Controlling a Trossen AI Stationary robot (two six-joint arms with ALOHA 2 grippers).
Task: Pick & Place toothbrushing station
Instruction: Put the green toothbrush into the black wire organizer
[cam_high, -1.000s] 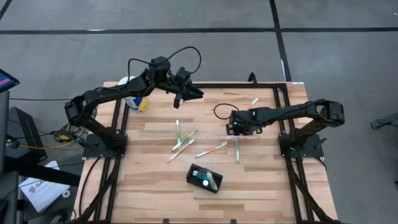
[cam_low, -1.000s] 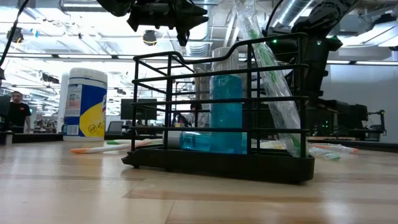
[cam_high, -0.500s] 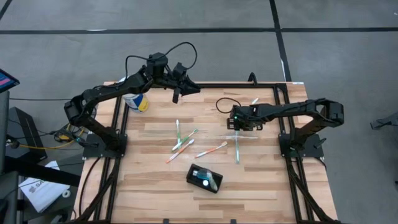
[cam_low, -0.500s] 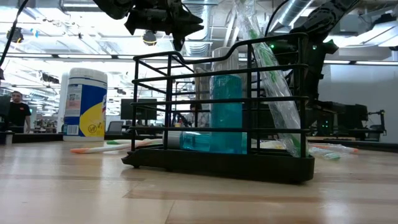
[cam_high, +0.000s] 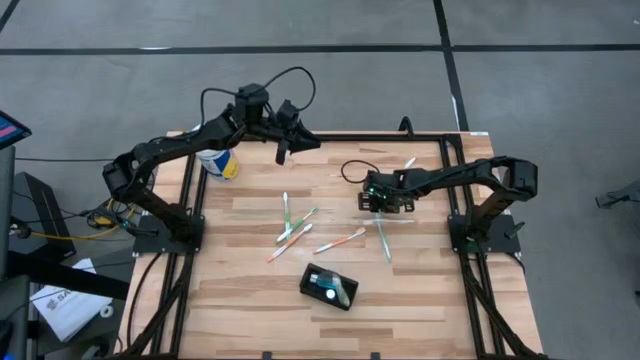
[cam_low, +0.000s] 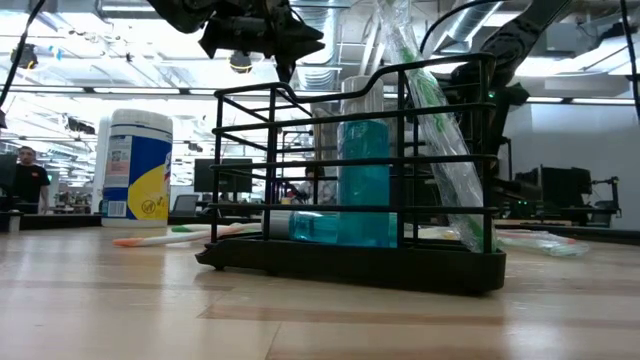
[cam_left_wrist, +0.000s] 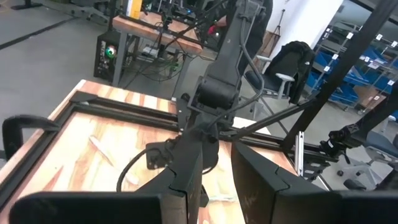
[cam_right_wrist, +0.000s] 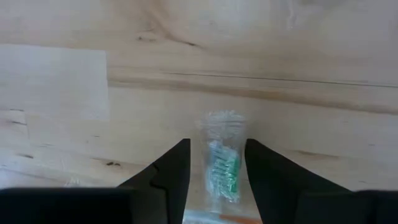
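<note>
Right wrist view: my right gripper (cam_right_wrist: 216, 163) is part open, fingers now either side of a wrapped green toothbrush (cam_right_wrist: 220, 167). Left gripper (cam_high: 283, 152) waits high, slightly parted, empty. Station (cam_high: 328, 287) sits near the table's front, toothbrush next goes there.

1. Grey floor (cam_high: 560, 90) is surrounding the table, with dark seam lines (cam_high: 448, 50) crossing it.
2. Ceiling lights (cam_low: 60, 95) are glowing over an open workshop.
3. Blue shelving (cam_left_wrist: 348, 65) is standing beyond a stool (cam_left_wrist: 283, 81).
4. A person (cam_low: 28, 178) is standing far back.
</note>
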